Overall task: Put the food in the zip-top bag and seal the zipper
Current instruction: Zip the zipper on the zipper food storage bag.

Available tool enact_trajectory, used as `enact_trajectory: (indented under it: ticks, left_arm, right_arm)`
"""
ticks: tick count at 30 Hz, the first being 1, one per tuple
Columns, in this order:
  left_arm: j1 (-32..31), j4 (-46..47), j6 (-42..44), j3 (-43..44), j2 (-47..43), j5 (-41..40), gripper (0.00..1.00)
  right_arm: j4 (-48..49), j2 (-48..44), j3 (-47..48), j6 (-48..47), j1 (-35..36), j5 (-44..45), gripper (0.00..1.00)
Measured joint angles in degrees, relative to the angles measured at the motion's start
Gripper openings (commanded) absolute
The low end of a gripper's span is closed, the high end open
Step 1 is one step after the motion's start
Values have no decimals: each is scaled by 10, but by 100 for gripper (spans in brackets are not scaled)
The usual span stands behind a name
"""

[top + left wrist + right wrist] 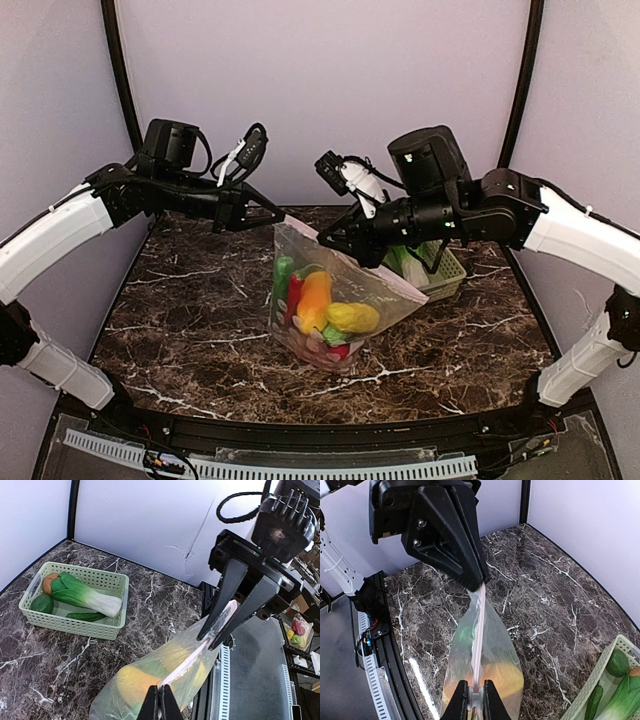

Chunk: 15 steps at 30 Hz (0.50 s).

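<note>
We have both the left gripper (281, 218) and right gripper (327, 236) clamped tight on the zipper (479, 635) — zip-top bag (352, 285) hanging between them, food (315, 298) inside, basket (452, 272) toward the table's (180, 320) right edge.

The clear floppy plastic zip-top bag (350, 300) hangs over the middle of the dark marble-patterned table (190, 330), its bottom apparently resting on it. The narrow pale pink zipper strip (385, 277) runs along the bag's top edge, from far left to near right. The black left gripper (275, 217) pinches the strip's left end. The black right gripper (325, 237) pinches it further along to the right.

Inside the bag, the orange toy piece (315, 298) lies between the red chili (295, 295) on its left and the yellow corn (353, 318) on its right.

The pale green lattice basket (452, 282) sits right of the bag, behind the right arm. It holds the white-green bok choy (90, 597), with the cucumber (86, 616) alongside it and the green pepper (42, 603) at its leafy end.
</note>
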Motion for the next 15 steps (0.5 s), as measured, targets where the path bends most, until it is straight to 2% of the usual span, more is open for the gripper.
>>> enact_trajectory:
  ticks: [15]
  left_arm:
    - [23, -10, -2, 0, 0, -47, 1]
  right_arm:
    - [-52, -10, -1, 11, -1, 3, 9]
